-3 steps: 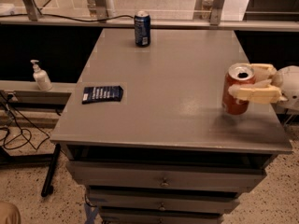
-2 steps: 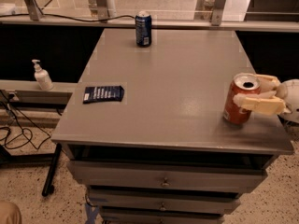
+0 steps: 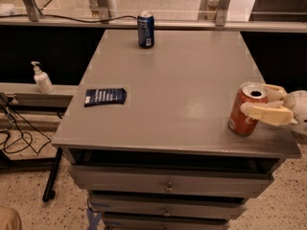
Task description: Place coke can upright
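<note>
The coke can [image 3: 241, 120] is red-orange with a silver top and an open pull-tab hole. It stands upright, leaning slightly, on the grey table [image 3: 182, 80] near its front right corner. My gripper [image 3: 255, 100] reaches in from the right edge of the view. Its cream fingers [image 3: 266, 113] sit on either side of the can's upper half, opening to let it go. The can's base looks to be on or just above the tabletop.
A dark blue can [image 3: 145, 29] stands upright at the table's far edge. A dark blue packet [image 3: 105, 96] lies flat near the left edge. A white pump bottle [image 3: 42, 79] stands on a ledge to the left. Drawers [image 3: 168, 186] sit below the tabletop.
My gripper has carried the coke can down and toward the table's front right edge. The other objects have not moved.
</note>
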Robot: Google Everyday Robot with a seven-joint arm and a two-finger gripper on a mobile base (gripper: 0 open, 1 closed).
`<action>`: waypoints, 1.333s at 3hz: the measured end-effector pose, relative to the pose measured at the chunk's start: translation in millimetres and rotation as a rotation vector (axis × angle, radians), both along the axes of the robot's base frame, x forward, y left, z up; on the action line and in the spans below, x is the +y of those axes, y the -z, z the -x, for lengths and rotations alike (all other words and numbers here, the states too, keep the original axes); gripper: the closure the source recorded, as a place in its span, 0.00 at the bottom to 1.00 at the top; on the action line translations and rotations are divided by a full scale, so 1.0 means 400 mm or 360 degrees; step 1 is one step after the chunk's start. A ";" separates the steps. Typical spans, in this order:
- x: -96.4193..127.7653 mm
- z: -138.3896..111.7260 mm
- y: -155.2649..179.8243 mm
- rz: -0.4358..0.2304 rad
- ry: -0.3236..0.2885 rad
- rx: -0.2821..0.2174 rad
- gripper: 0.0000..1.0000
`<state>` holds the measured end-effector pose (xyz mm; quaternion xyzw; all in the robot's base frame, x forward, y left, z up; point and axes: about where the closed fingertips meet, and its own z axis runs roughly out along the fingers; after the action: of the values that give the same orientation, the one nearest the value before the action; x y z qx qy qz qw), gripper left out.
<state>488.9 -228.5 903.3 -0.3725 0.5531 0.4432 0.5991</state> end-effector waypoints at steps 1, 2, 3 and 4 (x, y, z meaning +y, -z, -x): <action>-0.007 0.007 0.008 -0.0012 0.0008 0.0016 0.36; -0.009 0.009 0.010 -0.0006 0.0013 0.0024 0.13; -0.007 0.001 -0.023 0.0079 0.0025 -0.0042 0.00; -0.021 -0.011 -0.129 0.0167 0.0065 -0.0192 0.00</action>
<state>493.5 -236.8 955.0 -0.4180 0.5460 0.3781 0.6198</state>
